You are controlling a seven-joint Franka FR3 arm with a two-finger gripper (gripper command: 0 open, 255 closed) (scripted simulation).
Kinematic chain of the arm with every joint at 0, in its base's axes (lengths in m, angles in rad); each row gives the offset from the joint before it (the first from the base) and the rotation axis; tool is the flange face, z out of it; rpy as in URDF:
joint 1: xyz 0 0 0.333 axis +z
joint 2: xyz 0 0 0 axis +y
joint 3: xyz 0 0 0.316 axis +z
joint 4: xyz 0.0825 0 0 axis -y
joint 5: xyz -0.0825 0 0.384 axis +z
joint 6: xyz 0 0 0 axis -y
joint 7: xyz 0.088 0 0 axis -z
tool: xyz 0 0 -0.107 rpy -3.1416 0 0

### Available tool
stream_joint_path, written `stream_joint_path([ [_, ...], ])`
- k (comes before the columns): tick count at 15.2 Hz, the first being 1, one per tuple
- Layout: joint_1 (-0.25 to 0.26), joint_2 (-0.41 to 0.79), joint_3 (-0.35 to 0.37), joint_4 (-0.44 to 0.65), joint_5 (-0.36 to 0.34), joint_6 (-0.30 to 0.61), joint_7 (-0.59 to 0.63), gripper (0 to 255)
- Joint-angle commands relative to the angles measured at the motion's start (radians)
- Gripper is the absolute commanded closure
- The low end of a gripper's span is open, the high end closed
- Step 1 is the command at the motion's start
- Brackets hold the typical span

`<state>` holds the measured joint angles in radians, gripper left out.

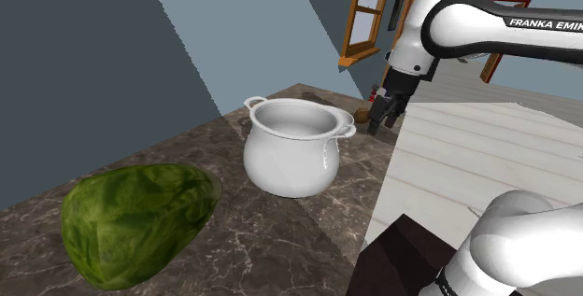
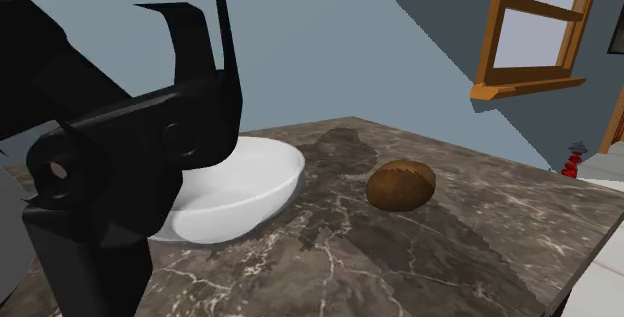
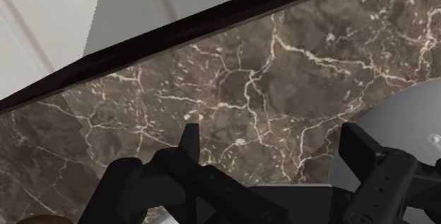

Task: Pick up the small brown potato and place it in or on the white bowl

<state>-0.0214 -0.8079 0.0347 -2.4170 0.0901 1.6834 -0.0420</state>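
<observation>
Dark marble counter [image 2: 450, 255] bears potato [image 2: 400, 184] near white bowl [image 2: 250, 190].

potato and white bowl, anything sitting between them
Nothing. In the second exterior view, just bare marble countertop lies between the brown potato and the white bowl.

Small brown potato [image 2: 400, 185], rounded with a lighter top, is lying on the dark marbled desk [image 2: 450, 255]. In the second exterior view it's sitting at 3 o'clock of the white bowl [image 2: 262, 191], near, not touching. The shallow bowl is sitting upright.
</observation>
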Motion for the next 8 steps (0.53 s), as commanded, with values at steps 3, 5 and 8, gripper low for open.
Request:
stream_joint_path([
  [3,-0.031,0.054,-0.003,0.012,0.003,0.061,0.046,0],
  [5,-0.061,0.107,-0.007,0.026,0.005,0.12,0.091,0],
  [8,-0.106,0.185,-0.015,0.051,0.007,0.201,0.158,0],
])
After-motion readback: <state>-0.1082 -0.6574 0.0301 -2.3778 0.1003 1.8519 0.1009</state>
